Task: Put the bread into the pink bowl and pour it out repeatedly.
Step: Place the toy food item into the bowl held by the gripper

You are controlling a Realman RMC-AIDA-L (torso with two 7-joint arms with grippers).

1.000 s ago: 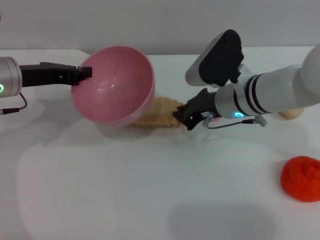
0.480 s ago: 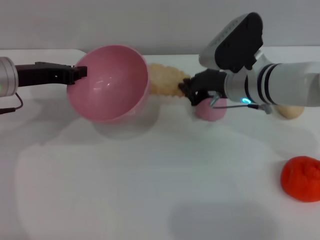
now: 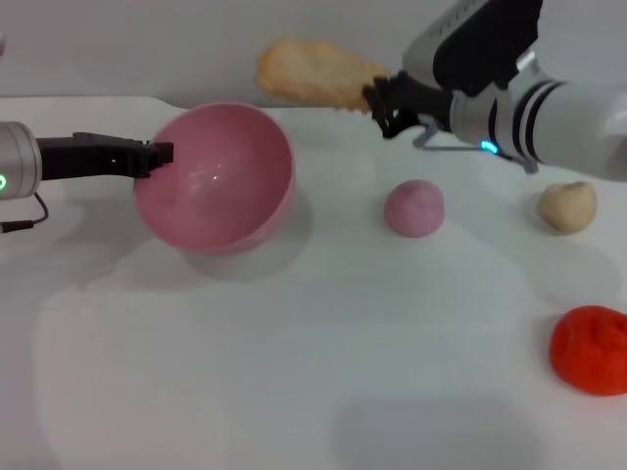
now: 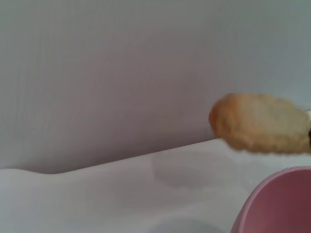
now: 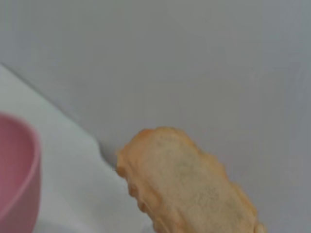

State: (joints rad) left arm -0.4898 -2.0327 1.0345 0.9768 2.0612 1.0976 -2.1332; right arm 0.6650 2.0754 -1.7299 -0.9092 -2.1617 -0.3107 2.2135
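Note:
The pink bowl (image 3: pixel 217 176) rests on the white table at the left, tipped a little toward me. My left gripper (image 3: pixel 157 154) is shut on its left rim. The bread (image 3: pixel 312 74), pale tan side showing, hangs in the air behind and to the right of the bowl, well above the table. My right gripper (image 3: pixel 380 103) is shut on the loaf's right end. The left wrist view shows the bread (image 4: pixel 262 123) above the bowl's rim (image 4: pixel 272 201). In the right wrist view the bread (image 5: pixel 187 187) fills the middle and the bowl (image 5: pixel 17 174) sits at the edge.
A small pink ball (image 3: pixel 413 208) lies right of the bowl. A small tan lump (image 3: pixel 566 207) sits further right, and a red-orange lump (image 3: pixel 590 350) lies near the front right. A grey wall runs behind the table.
My right gripper lifted the bread off the table from the right of the bowl, up and back. The bowl, held tilted by its rim, hardly moved.

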